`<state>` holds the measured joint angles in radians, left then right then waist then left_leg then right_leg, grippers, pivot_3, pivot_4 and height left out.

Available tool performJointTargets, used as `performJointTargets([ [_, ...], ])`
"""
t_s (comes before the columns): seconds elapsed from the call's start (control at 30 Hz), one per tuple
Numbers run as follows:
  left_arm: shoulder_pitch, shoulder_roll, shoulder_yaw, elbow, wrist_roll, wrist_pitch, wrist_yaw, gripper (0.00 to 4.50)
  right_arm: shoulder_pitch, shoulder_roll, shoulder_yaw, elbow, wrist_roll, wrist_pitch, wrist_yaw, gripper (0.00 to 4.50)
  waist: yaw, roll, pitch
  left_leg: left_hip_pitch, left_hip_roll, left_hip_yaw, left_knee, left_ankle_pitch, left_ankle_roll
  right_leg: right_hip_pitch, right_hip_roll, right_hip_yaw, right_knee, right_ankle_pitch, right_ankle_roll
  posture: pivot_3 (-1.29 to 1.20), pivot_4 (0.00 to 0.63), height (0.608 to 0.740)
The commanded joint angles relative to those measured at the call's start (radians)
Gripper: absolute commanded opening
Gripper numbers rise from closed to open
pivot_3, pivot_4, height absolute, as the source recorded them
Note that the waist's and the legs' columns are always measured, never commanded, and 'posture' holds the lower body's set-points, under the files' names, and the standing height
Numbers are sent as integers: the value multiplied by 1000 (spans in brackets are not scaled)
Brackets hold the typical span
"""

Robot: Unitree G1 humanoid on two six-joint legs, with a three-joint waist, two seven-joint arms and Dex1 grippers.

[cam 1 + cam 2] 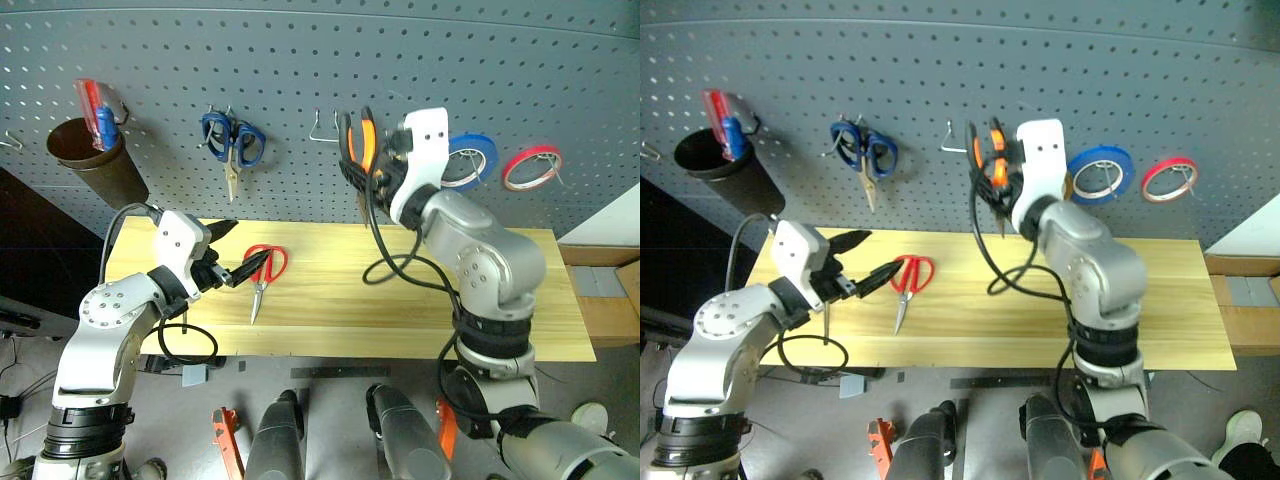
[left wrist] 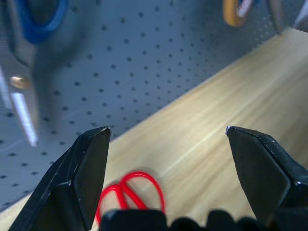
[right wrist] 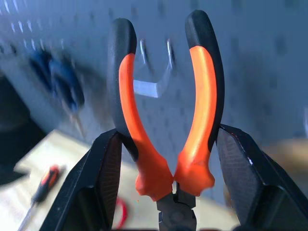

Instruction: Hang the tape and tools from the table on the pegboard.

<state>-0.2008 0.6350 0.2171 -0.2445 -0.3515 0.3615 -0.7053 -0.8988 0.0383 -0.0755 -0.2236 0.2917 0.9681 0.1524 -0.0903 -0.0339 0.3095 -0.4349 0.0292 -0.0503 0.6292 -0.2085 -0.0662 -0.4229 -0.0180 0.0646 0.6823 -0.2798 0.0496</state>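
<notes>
Your right claw holds the pliers up at the pegboard — your left claw hangs wide and empty over the desk.

Nearest you, the left claw (image 1: pixel 232 252) spreads its fingers well above the desk's (image 1: pixel 420 310) left end, beside the red-handled scissors (image 1: pixel 262 274) lying flat on the wood. A slim screwdriver (image 3: pixel 42 188) also lies on the desk. Further out, the right claw (image 3: pixel 166 159) clamps the orange-and-black pliers (image 1: pixel 357 143), handles up, by a bare metal hook (image 1: pixel 322 130) on the pegboard (image 1: pixel 300 60) — blue scissors (image 1: pixel 233 143) hang left, blue roll (image 1: pixel 470 160) and red roll (image 1: pixel 531 167) right.

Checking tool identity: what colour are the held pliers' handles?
Orange and black pliers; clearest in the right wrist view.
</notes>
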Motion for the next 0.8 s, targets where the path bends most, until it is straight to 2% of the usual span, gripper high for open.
performJointTargets([
  [0.03, 0, 12, 30, -47, -8, -23, 8, 4138, -49, 19, -12, 23, 15, -92, -11, 2473, 6, -1, -4, 0, 0, 0, 0, 0, 0, 0, 0, -1, 0, 0, 0, -7, 204, 740],
  [0.23, -15, 15, 27, -57, -29, -24, -17, 4138, -168, 71, 0, 165, -42, -236, -109, 2473, 12, -5, -9, 0, -1, 0, 1, 1, -1, 0, -1, -1, 0, 1, -2, -6, 196, 740],
  [0.43, -65, -2, 12, -45, -37, -24, -23, 4138, -247, 79, 8, 292, -86, -401, -142, 2473, 13, -6, -12, 0, 0, -1, 1, 2, -3, -1, 0, -3, 3, 2, -3, -10, 191, 740],
  [0.67, -65, 1, 9, -62, -60, -14, -27, 4138, -290, 94, 3, 319, -63, -406, -158, 2473, 15, -9, -15, 1, 0, -2, 3, 4, -3, -1, 0, -3, 10, 2, -3, -5, 189, 740],
  [0.8, -75, -7, -1, -69, -62, -7, -19, 4138, -282, 68, 11, 309, -99, -440, -184, 2473, 18, -10, -16, 1, -1, -2, 3, 5, -4, -2, 0, -3, 13, 2, -3, -3, 190, 740],
])
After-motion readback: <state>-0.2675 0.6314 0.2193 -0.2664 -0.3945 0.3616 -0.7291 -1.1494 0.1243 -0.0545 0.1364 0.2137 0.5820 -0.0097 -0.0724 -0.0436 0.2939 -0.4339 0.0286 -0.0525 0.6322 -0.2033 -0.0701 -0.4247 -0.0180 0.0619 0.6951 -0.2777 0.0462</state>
